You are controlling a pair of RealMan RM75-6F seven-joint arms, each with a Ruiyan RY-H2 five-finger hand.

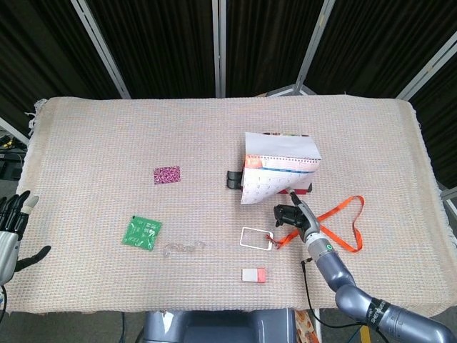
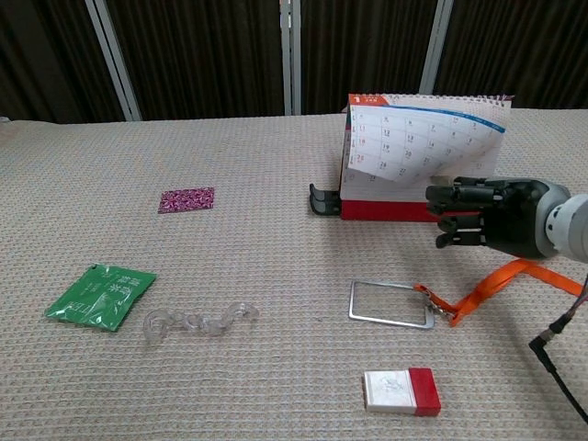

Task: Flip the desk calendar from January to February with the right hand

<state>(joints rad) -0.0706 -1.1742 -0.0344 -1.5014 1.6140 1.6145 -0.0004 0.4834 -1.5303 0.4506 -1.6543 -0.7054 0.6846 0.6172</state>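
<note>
At the desk calendar's (image 2: 418, 152) five o'clock corner, my right robot hand (image 2: 482, 214) lifts the January sheet; whether it's pinched, I cannot tell. Next I'd carry it over the rings.

The right hand (image 2: 491, 216) reaches in from the lower right on a grey forearm, low over the surface, palm turned toward the robot's left. Its dark fingers (image 2: 455, 193) stretch out level and close together, stacked one above another in the chest view, a pale-tipped finger beyond them touching the lower edge of a lifted page. In the head view the same right hand (image 1: 293, 213) angles up and to the left. The left hand (image 1: 10, 221) shows at the far left edge, fingers upright and spread, thumb out sideways, holding nothing.
</note>
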